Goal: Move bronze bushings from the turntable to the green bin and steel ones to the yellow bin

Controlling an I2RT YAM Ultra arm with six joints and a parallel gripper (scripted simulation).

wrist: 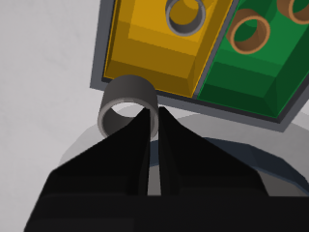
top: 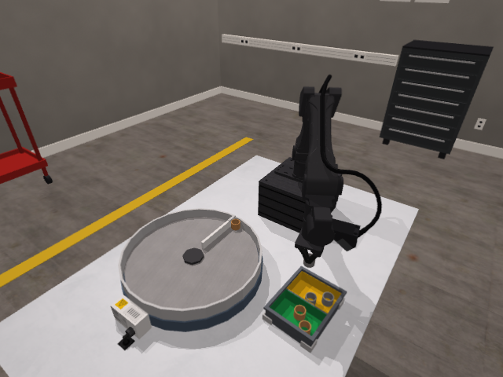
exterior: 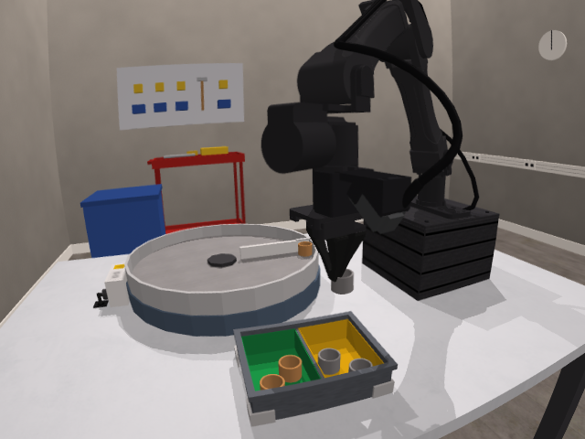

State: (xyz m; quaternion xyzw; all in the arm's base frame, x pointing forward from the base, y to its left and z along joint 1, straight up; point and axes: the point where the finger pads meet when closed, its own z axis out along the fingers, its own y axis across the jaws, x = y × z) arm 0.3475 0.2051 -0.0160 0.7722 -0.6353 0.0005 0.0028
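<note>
My gripper (top: 308, 256) (exterior: 336, 273) (wrist: 154, 117) points down and is shut on the wall of a grey steel bushing (top: 309, 265) (exterior: 342, 282) (wrist: 127, 108). It holds the bushing above the white table, just beyond the far edge of the yellow bin (top: 314, 290) (exterior: 340, 349) (wrist: 159, 43). The yellow bin holds two steel bushings. The green bin (top: 299, 312) (exterior: 273, 358) (wrist: 251, 63) beside it holds two bronze bushings. One bronze bushing (top: 235, 224) (exterior: 304, 248) stands on the turntable (top: 190, 263) (exterior: 221, 273) at the outer end of its white bar.
The arm's black base block (top: 284, 195) (exterior: 430, 245) stands behind the gripper. A small white control box (top: 130, 316) sits at the turntable's near left. A red cart (exterior: 198, 188) and a blue box (exterior: 122, 217) stand off the table.
</note>
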